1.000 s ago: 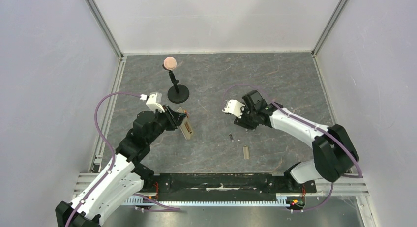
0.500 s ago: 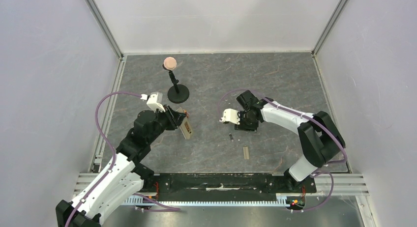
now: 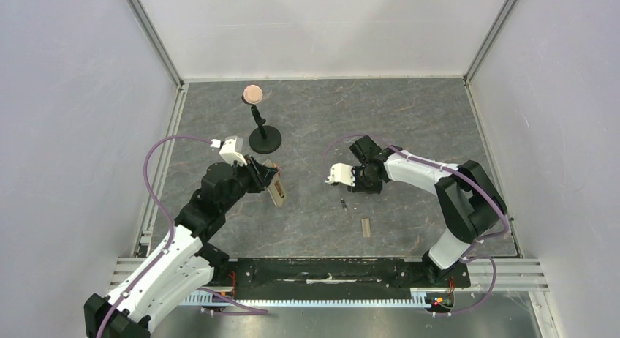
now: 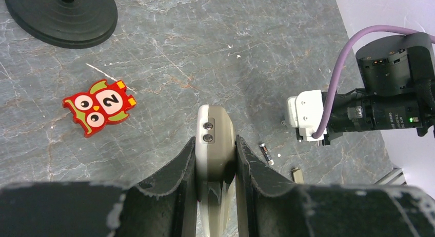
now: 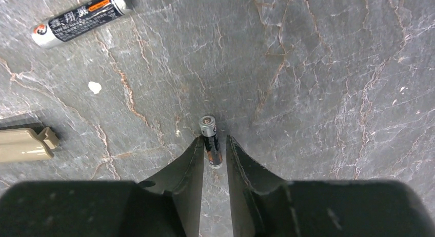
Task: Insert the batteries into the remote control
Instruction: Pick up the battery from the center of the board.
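My left gripper (image 4: 215, 142) is shut on the remote control (image 4: 217, 125), gripping its two long sides; the remote is edge-on, tan back up, above the table left of centre (image 3: 276, 189). In the right wrist view, my right gripper (image 5: 214, 140) points down at the table with one battery (image 5: 210, 130) between its fingertips. The left finger touches the battery, and a sliver of gap shows at the right finger. A second battery (image 5: 77, 19) lies loose on the table (image 3: 343, 203), near the right wrist (image 4: 265, 153).
A flat beige cover piece (image 3: 365, 227) lies near the front, straight in front of my right fingers (image 5: 23, 143). A red owl gadget (image 4: 100, 106) lies under my left arm. A black stand (image 3: 265, 139) with a pink ball (image 3: 252, 94) stands at the back left.
My right arm has shifted a little to the left and down, and its jaws have narrowed around the battery. The left arm holds the remote still.
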